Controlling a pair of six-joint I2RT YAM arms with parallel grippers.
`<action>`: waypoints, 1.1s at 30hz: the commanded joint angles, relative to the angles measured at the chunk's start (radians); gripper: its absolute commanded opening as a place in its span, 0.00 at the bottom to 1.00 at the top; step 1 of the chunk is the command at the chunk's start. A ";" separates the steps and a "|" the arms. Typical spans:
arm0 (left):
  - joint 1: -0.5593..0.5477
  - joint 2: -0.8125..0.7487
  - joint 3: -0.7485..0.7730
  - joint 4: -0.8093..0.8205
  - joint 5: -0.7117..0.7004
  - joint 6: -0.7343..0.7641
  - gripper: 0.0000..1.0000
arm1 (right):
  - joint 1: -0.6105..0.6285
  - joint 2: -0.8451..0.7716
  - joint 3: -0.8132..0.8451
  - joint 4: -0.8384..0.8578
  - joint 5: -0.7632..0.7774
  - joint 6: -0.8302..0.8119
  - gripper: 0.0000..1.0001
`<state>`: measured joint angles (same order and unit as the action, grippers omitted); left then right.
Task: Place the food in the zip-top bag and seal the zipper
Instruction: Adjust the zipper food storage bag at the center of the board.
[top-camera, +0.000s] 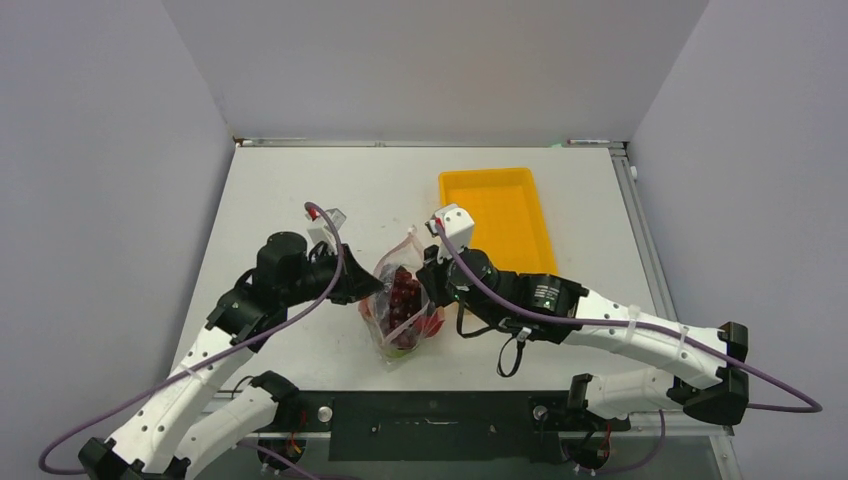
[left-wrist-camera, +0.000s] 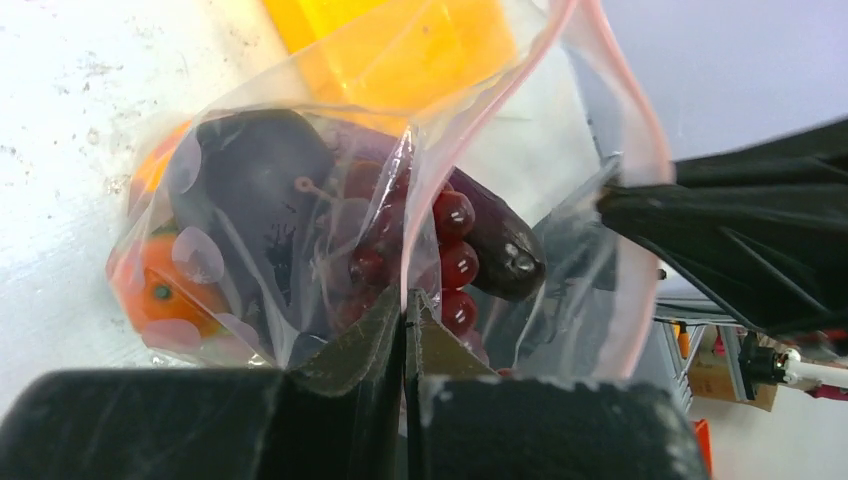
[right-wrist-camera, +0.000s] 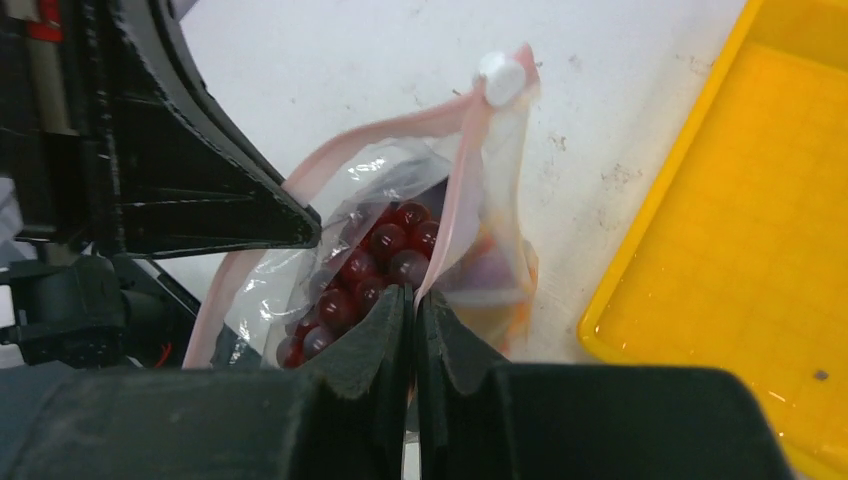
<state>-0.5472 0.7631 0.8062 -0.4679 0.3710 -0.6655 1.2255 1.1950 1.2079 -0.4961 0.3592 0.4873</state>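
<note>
Between left end effector (left-wrist-camera: 405, 322) and right end effector (right-wrist-camera: 412, 300), both pinching it, sat the zip-top bag (top-camera: 400, 312); left wrist alone showed eggplant (left-wrist-camera: 503, 252).

A robotics lab was suggested by a white bench (top-camera: 290, 200) enclosed in plain grey panels (top-camera: 100, 180), with cabled robot arms (top-camera: 640, 335) bolted at bottom.

Food (top-camera: 403, 288) inside the zip-top bag (top-camera: 386, 322) on the table (top-camera: 290, 190), left gripper (left-wrist-camera: 405, 320) at its left edge, right gripper (right-wrist-camera: 412, 300) at its right, tray (top-camera: 505, 215) behind-right.

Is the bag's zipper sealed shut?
No: on the zip-top bag, the zipper strips gape apart above the grape bunch.
</note>
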 joint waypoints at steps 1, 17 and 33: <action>0.012 0.051 0.211 -0.049 0.018 0.047 0.00 | 0.006 -0.015 0.162 0.015 0.045 -0.021 0.05; 0.031 0.047 0.198 -0.005 0.052 0.052 0.00 | 0.000 -0.008 0.080 0.062 0.072 -0.024 0.05; 0.098 0.156 0.599 -0.192 0.199 0.160 0.00 | 0.022 -0.006 0.254 0.025 -0.012 -0.043 0.05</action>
<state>-0.4549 0.9325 1.2892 -0.6563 0.4866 -0.5507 1.2369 1.2369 1.4094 -0.5304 0.3683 0.4564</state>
